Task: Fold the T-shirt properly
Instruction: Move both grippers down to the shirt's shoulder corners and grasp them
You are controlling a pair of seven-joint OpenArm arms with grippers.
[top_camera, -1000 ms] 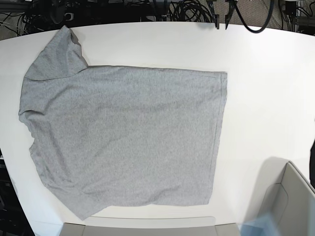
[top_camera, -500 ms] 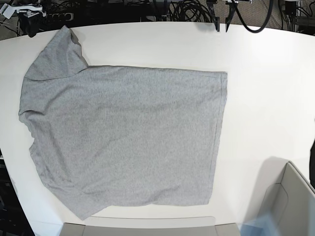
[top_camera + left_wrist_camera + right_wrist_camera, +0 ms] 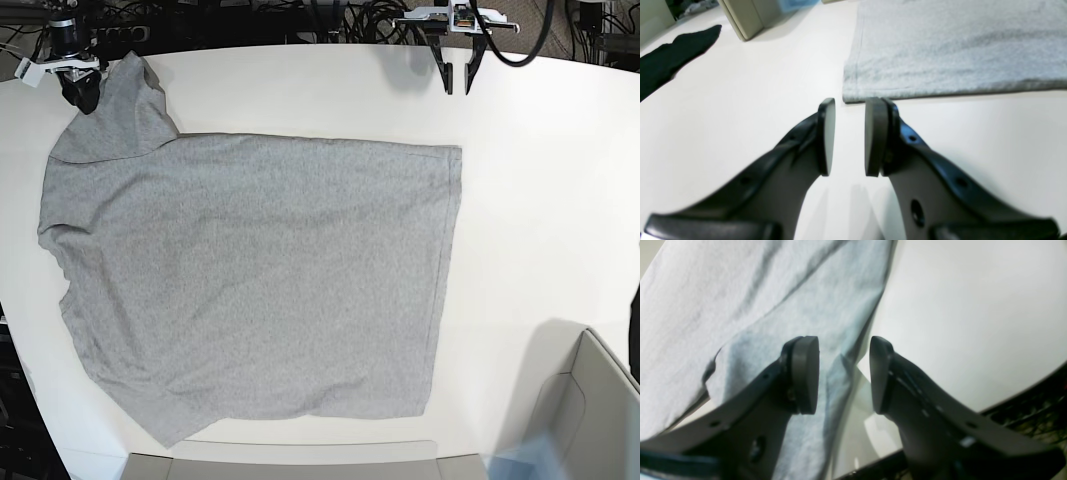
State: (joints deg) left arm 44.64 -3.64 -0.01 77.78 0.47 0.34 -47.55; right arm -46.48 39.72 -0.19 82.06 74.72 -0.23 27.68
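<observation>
Both of your tools have come further into the base view since a second ago, when the left one's fingertips already showed at the counter's far edge. Your left tool (image 3: 848,136) hangs with its jaws parted by a narrow gap, pinching nothing, just short of the hem corner of the T-shirt (image 3: 250,280); the cloth lies straight ahead of it and runs away along that hem. Your right tool (image 3: 843,373) stands spread wider, also empty, hovering over the edge of the far sleeve (image 3: 120,110), with cloth below one pad and bare counter below the other. The shirt lies flat, plain side up, its long axis running across the counter from sleeves to hem. Each arm sits near its own far corner, so the coming pinch likely takes both at once. A grey bin (image 3: 590,420) waits at the near corner.
</observation>
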